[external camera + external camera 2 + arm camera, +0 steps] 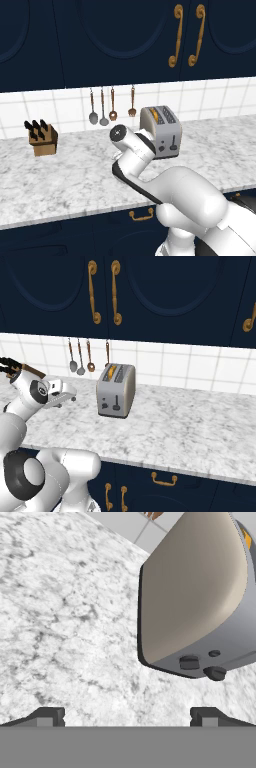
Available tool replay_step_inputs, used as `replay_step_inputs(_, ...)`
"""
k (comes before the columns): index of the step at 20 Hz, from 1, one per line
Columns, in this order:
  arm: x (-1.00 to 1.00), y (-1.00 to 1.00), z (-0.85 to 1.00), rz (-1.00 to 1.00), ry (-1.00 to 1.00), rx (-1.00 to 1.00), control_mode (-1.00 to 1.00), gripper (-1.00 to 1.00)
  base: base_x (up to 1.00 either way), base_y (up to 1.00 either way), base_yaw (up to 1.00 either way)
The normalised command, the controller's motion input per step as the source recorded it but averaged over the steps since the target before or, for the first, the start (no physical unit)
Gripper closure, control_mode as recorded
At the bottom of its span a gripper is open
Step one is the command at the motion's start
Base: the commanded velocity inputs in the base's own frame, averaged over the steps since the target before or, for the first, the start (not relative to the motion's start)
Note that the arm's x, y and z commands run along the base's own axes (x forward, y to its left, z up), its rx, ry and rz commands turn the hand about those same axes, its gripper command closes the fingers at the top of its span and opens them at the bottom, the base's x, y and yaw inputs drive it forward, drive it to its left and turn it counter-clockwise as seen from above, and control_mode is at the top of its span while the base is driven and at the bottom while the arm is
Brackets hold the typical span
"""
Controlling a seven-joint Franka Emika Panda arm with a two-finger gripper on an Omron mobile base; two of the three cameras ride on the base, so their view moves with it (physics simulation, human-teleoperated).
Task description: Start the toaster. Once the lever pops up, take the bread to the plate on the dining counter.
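We are seeing the toaster (116, 390) standing upright on the marble worktop (190, 431), its long axis running back toward the tiled wall and its end face with the lever (117, 404) pointing at us. The bread (111, 372) is sitting in one slot. Our gripper (127, 716) is hovering beside it, fingers spread wide, gripping nothing.

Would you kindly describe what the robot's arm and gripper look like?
The arm is glossy white with rounded, bulbous segments and dark grey-black bands and round caps at its joints. The gripper is white too, ending in two small dark jaws. No cables show.
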Motion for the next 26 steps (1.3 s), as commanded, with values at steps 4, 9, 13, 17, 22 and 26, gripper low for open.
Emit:
replay_step_inputs(4, 0.00, 0.00, 0.00, 0.00, 0.00, 0.00, -1.00, -1.00, 0.00, 0.00, 0.00)
replay_step_inputs(9, 0.00, 0.00, 0.00, 0.00, 0.00, 0.00, -1.00, -1.00, 0.00, 0.00, 0.00)
replay_step_inputs(13, 0.00, 0.00, 0.00, 0.00, 0.00, 0.00, -1.00, -1.00, 0.00, 0.00, 0.00)
replay_step_inputs(17, 0.00, 0.00, 0.00, 0.00, 0.00, 0.00, -1.00, -1.00, 0.00, 0.00, 0.00)
replay_step_inputs(22, 0.00, 0.00, 0.00, 0.00, 0.00, 0.00, -1.00, -1.00, 0.00, 0.00, 0.00)
replay_step_inputs(26, 0.00, 0.00, 0.00, 0.00, 0.00, 0.00, -1.00, -1.00, 0.00, 0.00, 0.00)
